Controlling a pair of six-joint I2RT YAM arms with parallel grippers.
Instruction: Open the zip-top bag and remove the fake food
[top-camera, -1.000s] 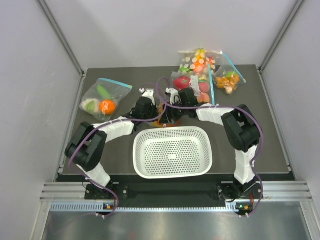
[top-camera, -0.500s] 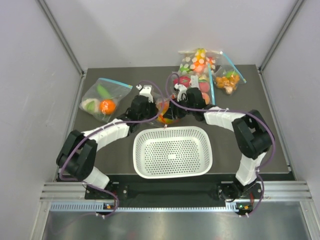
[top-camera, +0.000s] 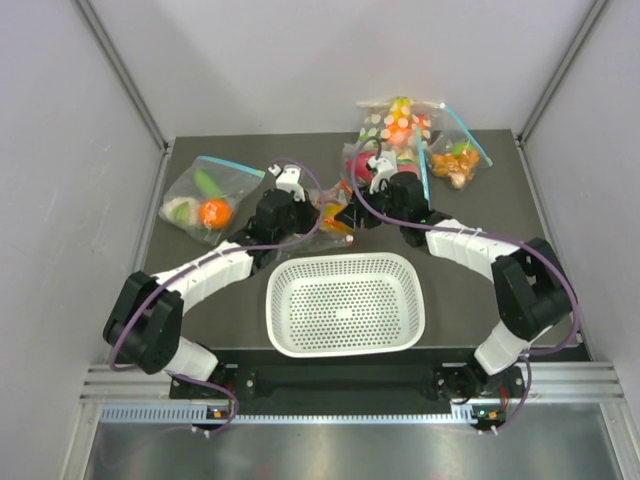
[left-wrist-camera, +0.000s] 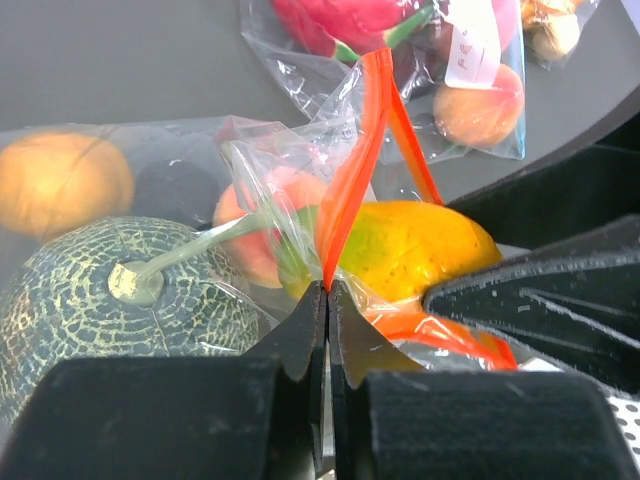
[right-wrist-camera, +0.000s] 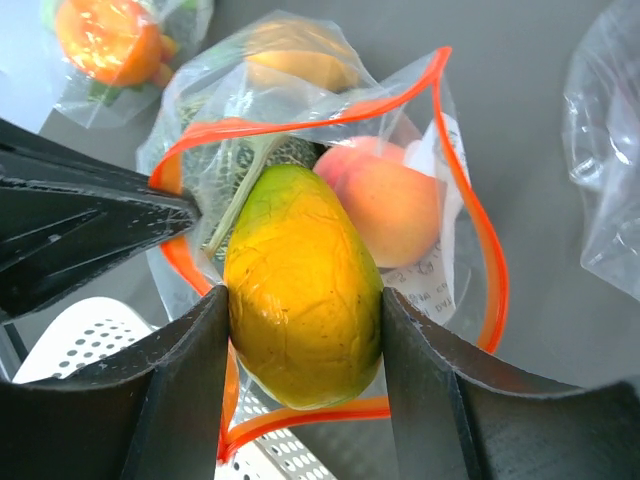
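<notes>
The zip-top bag (top-camera: 330, 213) lies behind the basket, its red-orange zip strip (right-wrist-camera: 470, 200) spread into an open loop. My left gripper (left-wrist-camera: 328, 285) is shut on the left end of that strip (left-wrist-camera: 350, 190); from above it (top-camera: 305, 212) sits at the bag's left. My right gripper (right-wrist-camera: 305, 310) is shut on the yellow-orange mango (right-wrist-camera: 300, 290) in the bag's mouth; it (top-camera: 355, 213) reaches in from the right. Inside the bag are a green melon (left-wrist-camera: 80, 290), a peach (right-wrist-camera: 390, 200), a small orange (left-wrist-camera: 60, 185) and a dark piece (left-wrist-camera: 175, 190).
A white perforated basket (top-camera: 345, 262) stands just in front of the bag. A blue-zipped bag of toy food (top-camera: 205, 195) lies at the left; more bags (top-camera: 455, 160) (top-camera: 395, 125) sit at the back right, one right behind my right gripper (top-camera: 365, 165).
The right gripper has narrowed onto the mango. Both grippers have risen, and the bag now shows between them with its mouth pulled open.
</notes>
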